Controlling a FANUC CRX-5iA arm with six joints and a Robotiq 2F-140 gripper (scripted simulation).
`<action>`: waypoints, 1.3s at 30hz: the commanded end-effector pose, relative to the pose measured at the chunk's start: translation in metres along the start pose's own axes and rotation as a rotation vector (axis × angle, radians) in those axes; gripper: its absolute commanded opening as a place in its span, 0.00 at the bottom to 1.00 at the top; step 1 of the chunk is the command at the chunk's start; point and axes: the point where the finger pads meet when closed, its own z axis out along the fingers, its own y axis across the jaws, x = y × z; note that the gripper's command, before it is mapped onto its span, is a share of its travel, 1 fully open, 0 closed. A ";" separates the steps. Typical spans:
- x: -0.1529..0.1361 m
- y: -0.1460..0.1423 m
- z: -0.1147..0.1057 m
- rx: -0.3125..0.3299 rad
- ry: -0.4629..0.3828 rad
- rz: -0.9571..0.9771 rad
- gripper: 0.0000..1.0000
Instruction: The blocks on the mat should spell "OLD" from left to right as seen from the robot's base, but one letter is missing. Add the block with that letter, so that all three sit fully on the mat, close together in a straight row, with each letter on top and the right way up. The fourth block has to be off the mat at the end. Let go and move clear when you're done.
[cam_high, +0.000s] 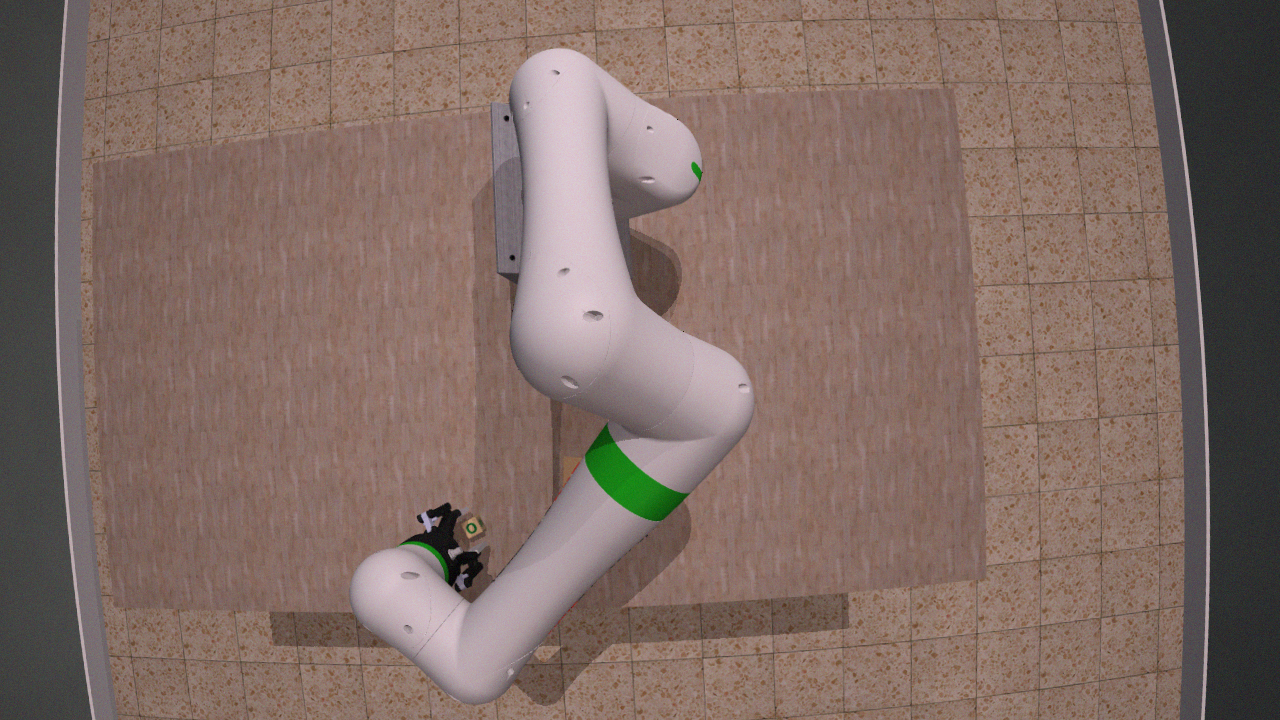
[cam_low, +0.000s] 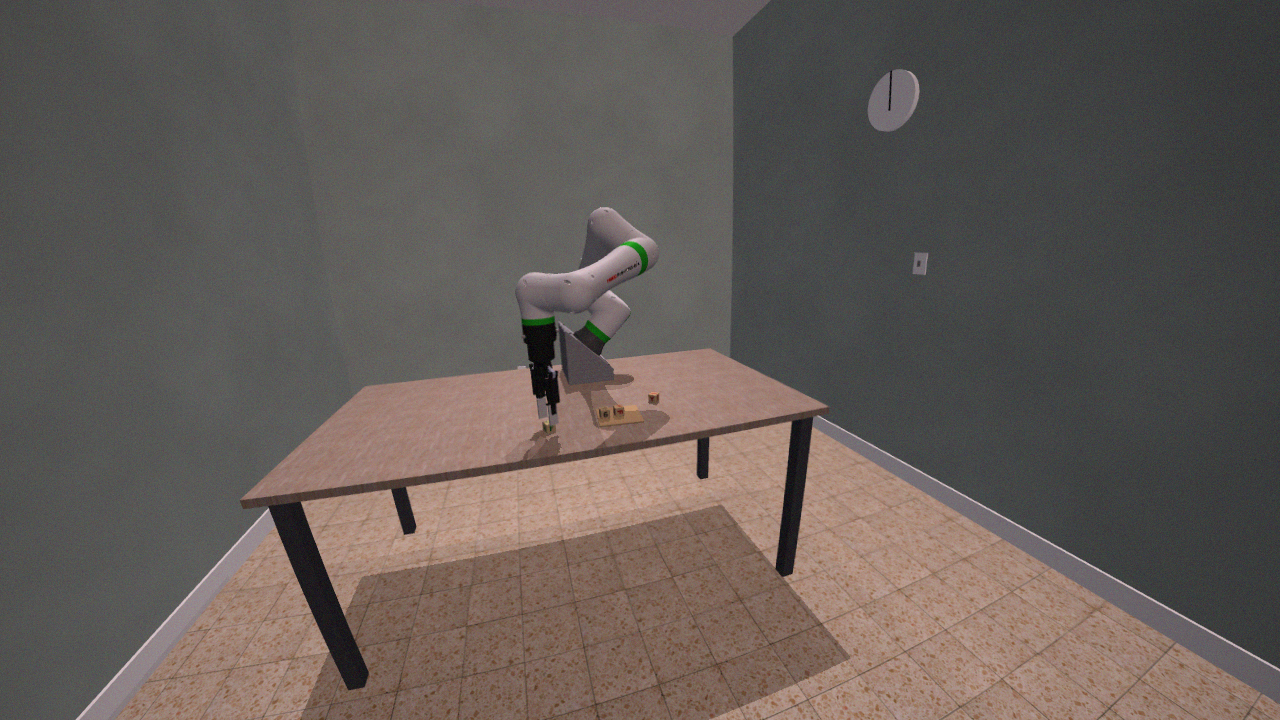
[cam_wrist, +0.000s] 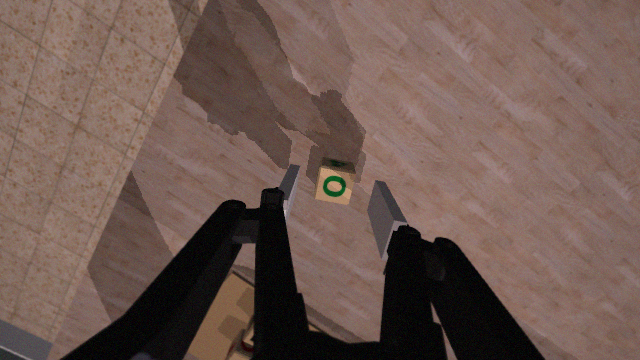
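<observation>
Wood-grain table carrying four small pale cubes, O block lying near its front edge, green ring facing up, black gripper hanging above it, grey pads half spread and gripping nothing, tan mat nearby bearing two blocks.

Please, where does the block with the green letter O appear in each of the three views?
Top: O block, lower left of centre, near the table's front edge, beside the gripper.
Exterior: the small block on the table, directly below the gripper.
Wrist: at centre, on the table, between and beyond the open jaws, not held.
Shared landmark: the black gripper just above the block.
</observation>
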 end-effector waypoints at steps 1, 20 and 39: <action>0.000 0.000 0.005 0.000 0.001 0.000 0.40; 0.000 0.000 0.030 0.000 0.001 0.000 0.40; 0.000 0.000 0.031 0.000 0.001 0.000 0.28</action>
